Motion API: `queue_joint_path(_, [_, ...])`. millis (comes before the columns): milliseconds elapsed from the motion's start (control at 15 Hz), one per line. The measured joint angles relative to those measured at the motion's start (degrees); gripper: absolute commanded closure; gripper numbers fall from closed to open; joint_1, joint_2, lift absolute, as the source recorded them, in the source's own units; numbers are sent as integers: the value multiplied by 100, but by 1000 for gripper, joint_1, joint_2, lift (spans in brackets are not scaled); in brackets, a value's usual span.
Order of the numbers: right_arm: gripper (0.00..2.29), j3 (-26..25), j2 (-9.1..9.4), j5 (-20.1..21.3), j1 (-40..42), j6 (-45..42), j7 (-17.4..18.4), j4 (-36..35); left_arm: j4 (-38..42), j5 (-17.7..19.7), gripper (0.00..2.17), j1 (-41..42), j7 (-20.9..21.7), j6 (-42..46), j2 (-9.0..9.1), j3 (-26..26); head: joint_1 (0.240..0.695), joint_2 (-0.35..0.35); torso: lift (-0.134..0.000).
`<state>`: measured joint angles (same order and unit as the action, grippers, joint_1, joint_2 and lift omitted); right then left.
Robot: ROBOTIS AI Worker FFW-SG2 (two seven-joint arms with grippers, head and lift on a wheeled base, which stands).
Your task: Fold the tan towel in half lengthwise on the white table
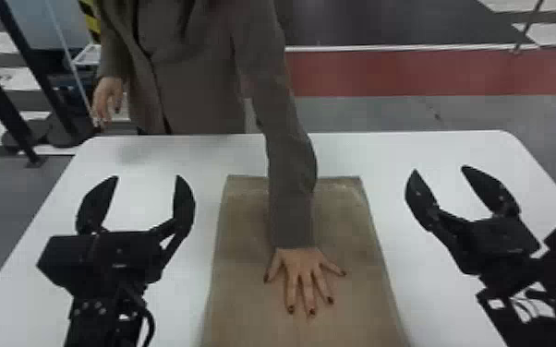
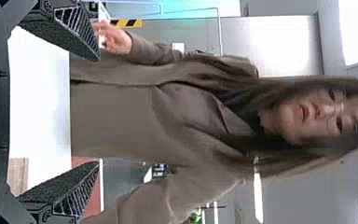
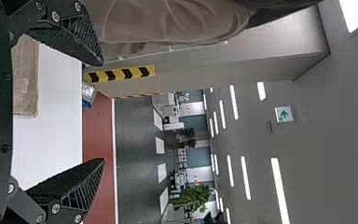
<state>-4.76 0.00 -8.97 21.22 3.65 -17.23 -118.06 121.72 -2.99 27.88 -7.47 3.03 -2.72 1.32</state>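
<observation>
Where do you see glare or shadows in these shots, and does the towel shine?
Head view: a soft shadow dims the white table near its far left corner, while the tan towel looks matte; left wrist view: a ceiling panel glares white; right wrist view: light strips glow overhead.

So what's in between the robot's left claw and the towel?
In the head view, a bare strip of the white table shows between the left claw and the tan towel.

In the right wrist view, a green arrow was seen on a white sign (image 3: 284, 114) set against a grey surface; yellow-and-black warning stripes (image 3: 120, 73) were noted along a grey wall (image 3: 205, 70).
</observation>
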Motion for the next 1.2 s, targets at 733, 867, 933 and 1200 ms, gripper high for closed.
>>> queue_joint_path(733, [174,-28,0,0,-60,-17,-17,96,-108,0,100,-47,37,0,0,0,695,40,-123])
queue_joint_path(867, [174,-42,0,20,-114,-17,-18,218,-212,11,103,-119,102,0,0,12,695,37,-123])
queue_joint_path(933, [174,-53,0,42,-147,-17,-18,318,-303,24,103,-177,141,0,0,28,695,29,-123])
queue_joint_path(1200, [174,-151,0,66,-210,-34,-34,727,-777,56,215,-571,459,-101,0,213,695,-6,-123])
